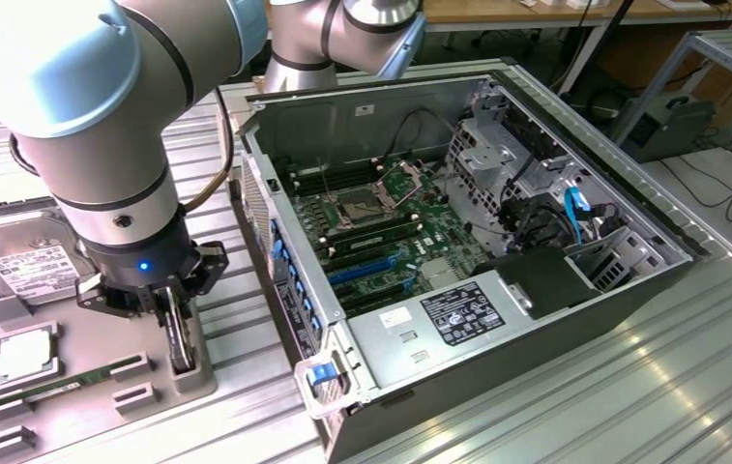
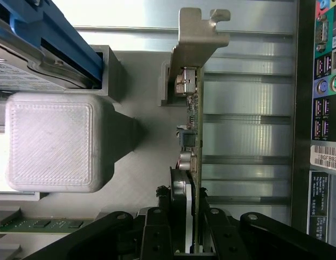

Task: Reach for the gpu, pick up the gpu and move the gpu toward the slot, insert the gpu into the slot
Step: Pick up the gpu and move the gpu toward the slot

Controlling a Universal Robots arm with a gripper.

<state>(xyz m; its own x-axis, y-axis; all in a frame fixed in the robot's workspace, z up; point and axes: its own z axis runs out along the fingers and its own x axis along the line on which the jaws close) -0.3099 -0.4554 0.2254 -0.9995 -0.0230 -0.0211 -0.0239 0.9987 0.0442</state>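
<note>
I have the arm [image 1: 95, 145] reaching straight down over the grey fixture [image 1: 127, 391]. The fixture sits on the ribbed metal surface [image 1: 624, 406], to the exterior view's left of the open case [image 1: 559, 319].

The jaws are clamped on the gpu [image 2: 193, 135]. In the wrist view one black finger [image 2: 159, 227] presses against the fan side of the card and the other against its back, and I see no gap on either side.

The gpu stands on edge in the fixture, on the side nearest the case. Its silver bracket [image 2: 198, 43] is at the end far from the jaws, and that end sits against a small grey post [image 2: 167, 81] of the fixture. From the exterior view the card's lower edge looks down in the fixture, though I cannot tell whether it is fully seated.

The slot [image 1: 368, 263] is a blue strip on the green motherboard [image 1: 437, 227] inside the case, well apart from the gpu.

The fixture also carries:
- a hard drive [image 1: 14, 259] at its far end;
- a processor [image 1: 24, 356] nearer the middle;
- a memory stick [image 1: 72, 384] lying just beside the processor.

In the wrist view the case's rear ports [image 2: 325, 108] run alongside the card, with a strip of bare surface between them.
</note>
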